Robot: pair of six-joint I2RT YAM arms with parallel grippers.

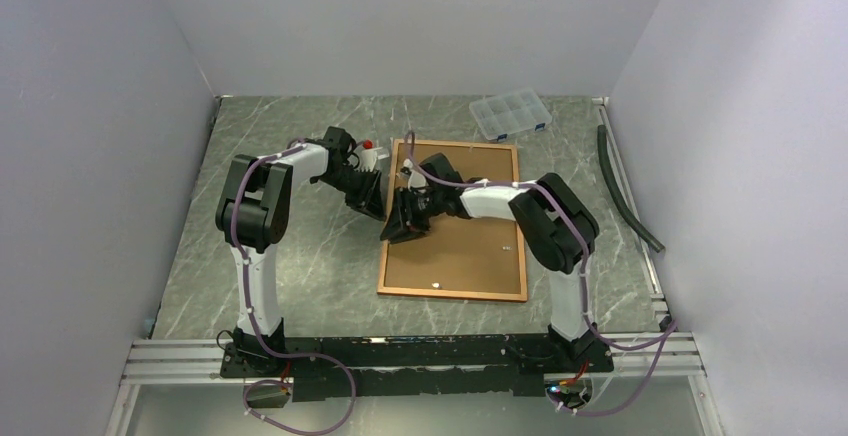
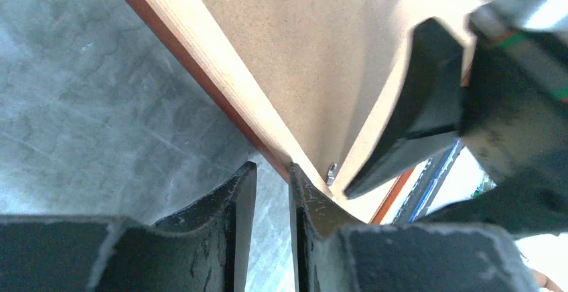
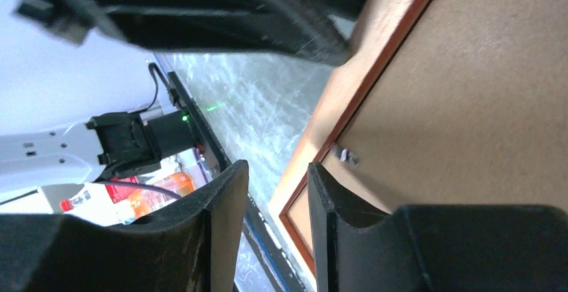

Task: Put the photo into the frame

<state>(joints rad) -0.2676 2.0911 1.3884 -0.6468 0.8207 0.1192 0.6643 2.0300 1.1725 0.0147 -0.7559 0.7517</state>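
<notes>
The frame (image 1: 450, 294) lies back side up on the marble table, its thin reddish-brown border around a plain brown backing board (image 1: 480, 241). The photo is not visible in any view. My left gripper (image 1: 378, 208) is at the frame's left edge; in the left wrist view (image 2: 273, 171) its jaws stand a narrow gap apart with only table between them, the right finger against the frame's edge (image 2: 221, 71). My right gripper (image 1: 400, 224) is just beside it over the same edge, open and empty (image 3: 278, 171), with the frame's border (image 3: 335, 131) past its right finger.
A small clear compartment box (image 1: 511, 114) stands at the back right of the frame. A black hose (image 1: 625, 191) runs along the table's right side. A small metal clip (image 2: 331, 170) sits on the backing board's edge. The two wrists are crowded close together.
</notes>
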